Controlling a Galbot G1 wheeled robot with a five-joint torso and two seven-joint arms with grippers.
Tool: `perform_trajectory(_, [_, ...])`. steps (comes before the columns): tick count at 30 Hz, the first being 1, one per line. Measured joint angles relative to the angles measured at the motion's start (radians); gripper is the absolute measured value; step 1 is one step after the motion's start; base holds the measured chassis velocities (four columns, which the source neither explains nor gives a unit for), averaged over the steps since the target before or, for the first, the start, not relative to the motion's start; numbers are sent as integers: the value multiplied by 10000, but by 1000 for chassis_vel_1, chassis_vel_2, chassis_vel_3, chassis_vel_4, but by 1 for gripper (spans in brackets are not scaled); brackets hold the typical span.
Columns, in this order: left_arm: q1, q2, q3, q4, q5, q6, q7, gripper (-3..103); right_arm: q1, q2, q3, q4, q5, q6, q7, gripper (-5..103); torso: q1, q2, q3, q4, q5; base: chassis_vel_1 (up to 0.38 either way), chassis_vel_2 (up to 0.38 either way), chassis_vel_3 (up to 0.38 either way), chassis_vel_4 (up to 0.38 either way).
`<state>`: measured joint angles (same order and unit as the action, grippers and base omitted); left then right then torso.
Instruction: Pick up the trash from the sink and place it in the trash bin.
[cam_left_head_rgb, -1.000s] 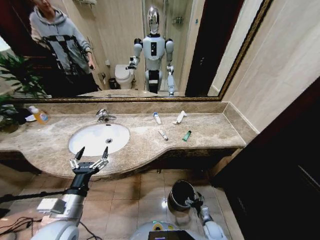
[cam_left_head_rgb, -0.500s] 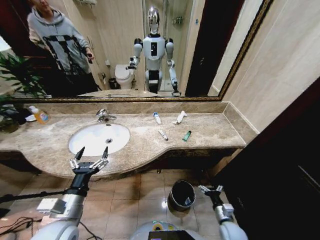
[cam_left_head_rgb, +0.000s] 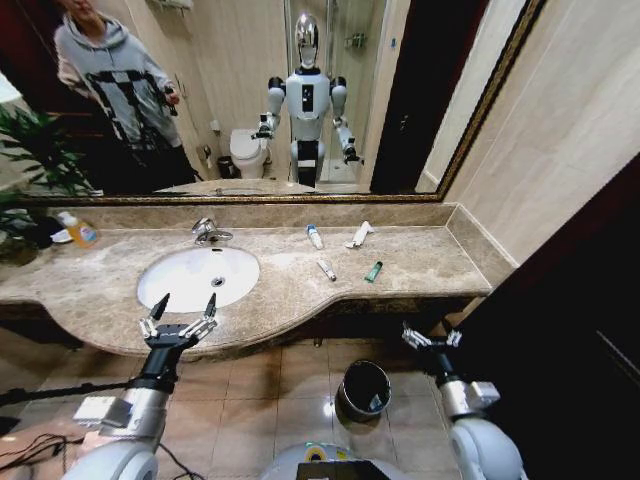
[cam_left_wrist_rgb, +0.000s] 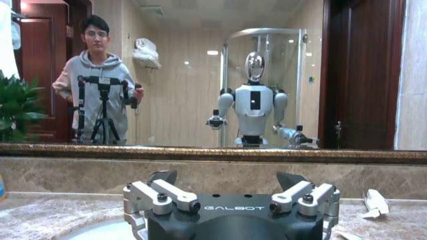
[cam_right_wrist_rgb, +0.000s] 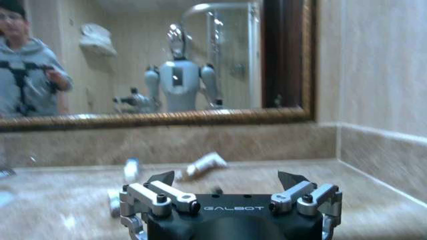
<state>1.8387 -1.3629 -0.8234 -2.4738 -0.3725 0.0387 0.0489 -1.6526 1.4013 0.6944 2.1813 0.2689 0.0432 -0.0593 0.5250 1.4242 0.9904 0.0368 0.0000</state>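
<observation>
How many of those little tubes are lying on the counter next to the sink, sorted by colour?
White tubes: 3
Green tubes: 1
Total: 4

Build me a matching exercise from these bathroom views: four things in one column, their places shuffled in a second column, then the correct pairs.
Things:
1. trash bin
2. dark green tube
3. left gripper
4. bottle with the yellow-orange label

Places:
A. far left of the countertop, beside the plant
B. floor below the countertop edge
C. in front of the sink, at the counter edge
D. countertop right of the sink

Pairs: 1-B, 2-D, 3-C, 4-A
</observation>
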Motion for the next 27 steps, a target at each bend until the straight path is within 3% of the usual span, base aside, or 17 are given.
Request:
perform_trajectory(7, [0, 0, 0, 0, 0, 0, 0, 100, 842, -451, -363, 218, 112, -724, 0, 100, 0, 0, 0, 0, 0, 0, 0, 0, 0])
perform_trajectory(17, [0, 0, 0, 0, 0, 0, 0, 100, 2759, -1485, -980, -1010, 325, -1812, 64, 100, 0, -1, 1, 0, 1, 0, 0, 0, 0])
perform_trajectory(22, [0, 0, 0, 0, 0, 0, 0, 100, 4330, -1880, -1856, -2178, 571, -2226, 514, 100, 2, -1, 1, 0, -1, 0, 0, 0, 0])
perform_trajectory(27, [0, 0, 0, -1, 1, 0, 2, 100, 5447, -1812, -2750, -2995, 445, -2741, 1031, 100, 2, -1, 1, 0, -1, 0, 0, 0, 0])
